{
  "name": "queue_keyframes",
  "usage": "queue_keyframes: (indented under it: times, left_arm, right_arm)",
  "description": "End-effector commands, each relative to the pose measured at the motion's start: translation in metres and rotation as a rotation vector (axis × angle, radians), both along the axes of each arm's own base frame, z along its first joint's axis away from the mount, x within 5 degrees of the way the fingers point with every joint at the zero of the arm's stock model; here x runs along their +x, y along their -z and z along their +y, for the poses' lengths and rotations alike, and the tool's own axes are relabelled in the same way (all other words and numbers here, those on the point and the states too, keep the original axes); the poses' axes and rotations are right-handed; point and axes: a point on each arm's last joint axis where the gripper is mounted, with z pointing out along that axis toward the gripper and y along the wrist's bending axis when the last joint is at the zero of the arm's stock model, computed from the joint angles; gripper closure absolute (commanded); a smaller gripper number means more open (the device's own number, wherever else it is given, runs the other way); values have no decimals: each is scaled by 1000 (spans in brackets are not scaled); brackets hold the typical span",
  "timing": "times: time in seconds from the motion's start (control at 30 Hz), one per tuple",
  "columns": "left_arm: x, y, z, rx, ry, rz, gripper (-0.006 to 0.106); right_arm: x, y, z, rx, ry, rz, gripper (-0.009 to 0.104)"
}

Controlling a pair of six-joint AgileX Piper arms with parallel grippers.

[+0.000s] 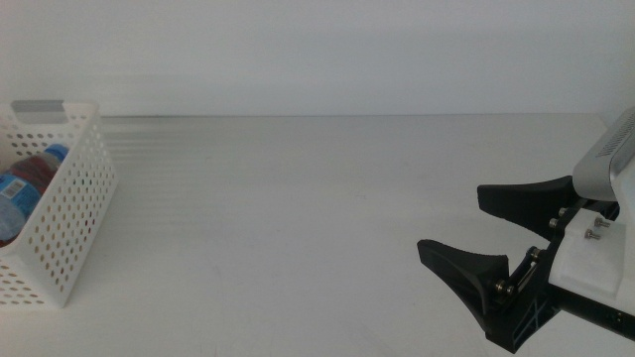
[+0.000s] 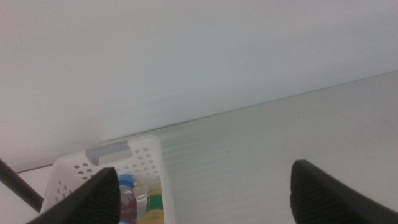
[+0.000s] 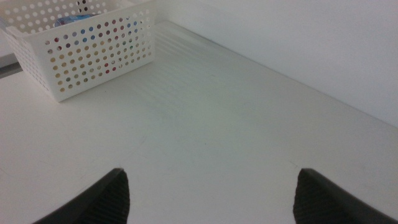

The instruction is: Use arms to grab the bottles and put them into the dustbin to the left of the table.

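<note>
Though half-hidden, bottles (image 1: 25, 183) inside dustbin (image 1: 69, 213).

Surface: wide matte white table (image 1: 298, 218), faint ridged lines along the far edge | Resting on it: white perforated dustbin (image 1: 74, 213) at the left end, grey handle at the rim, sitting flat and upright | Elsewhere on top: plain white, meets a pale wall behind

The right gripper (image 1: 474, 223) has black tapered jaws, silver screws, white housing.
</note>
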Motion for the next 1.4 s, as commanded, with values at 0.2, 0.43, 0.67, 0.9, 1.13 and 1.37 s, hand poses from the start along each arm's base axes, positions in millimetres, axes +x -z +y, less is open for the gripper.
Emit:
queue_keyframes:
  times: [0.2, 0.43, 0.67, 0.9, 1.13, 1.37]
  left_arm:
    - [-10, -18, 0, -26, -4, -123, 10]
    - [-16, 0, 1, -31, -12, -156, 10]
    - [-31, 62, 3, -36, -24, -144, 10]
    - [-66, 122, 4, -35, -25, -126, 10]
    - [-86, 185, 5, -32, -26, -98, 10]
    - [-91, 229, 6, -33, -33, -121, 10]
  right_arm:
    - [3, -17, 0, 62, 10, -95, 16]
    - [3, -33, -27, 111, 129, -164, 16]
    - [-11, -35, -75, 147, 353, -264, 16]
    - [-55, 5, -101, 174, 432, -335, 16]
    - [-77, 36, -115, 186, 536, -403, 16]
    - [-87, 58, -123, 184, 647, -461, 16]
